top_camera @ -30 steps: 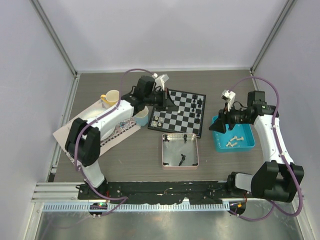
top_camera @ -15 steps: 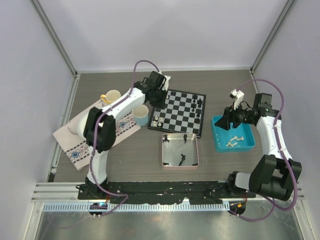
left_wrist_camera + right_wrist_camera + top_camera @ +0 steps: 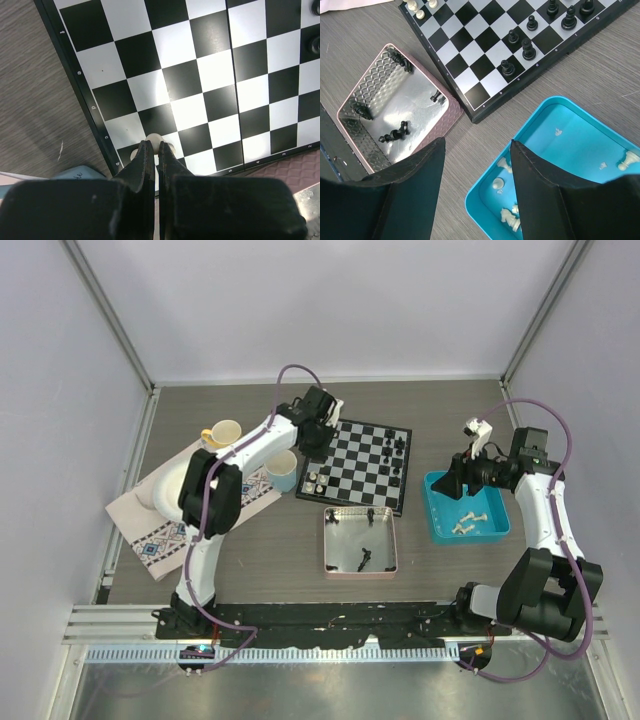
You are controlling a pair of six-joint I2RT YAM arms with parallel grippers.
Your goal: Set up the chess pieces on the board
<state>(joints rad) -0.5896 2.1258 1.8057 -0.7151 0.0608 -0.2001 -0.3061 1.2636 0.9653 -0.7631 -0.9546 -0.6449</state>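
Observation:
The board (image 3: 352, 468) lies mid-table, with black chess pieces (image 3: 398, 452) along its right side and white ones (image 3: 315, 480) at its near left corner. My left gripper (image 3: 322, 432) hangs shut over the board's left edge. In the left wrist view its tips (image 3: 156, 145) are pressed together above those white pieces (image 3: 154, 138), with a small white piece seen right at the tips. My right gripper (image 3: 450, 480) is open and empty over the left rim of the blue tray (image 3: 500, 532). Several white pieces (image 3: 499, 183) lie in that tray (image 3: 482, 190), and black pieces (image 3: 395, 134) lie in the pink tray (image 3: 328, 540).
Left of the board stand a yellow cup (image 3: 221, 433) and a pale blue cup (image 3: 283, 473). A patterned cloth (image 3: 160, 535) lies at the near left with a white dish on it. Frame posts and grey walls close in the table.
My left arm has moved sideways and down, its gripper still shut over the board's left edge. The right gripper has drifted slightly right over the blue tray and stayed open.

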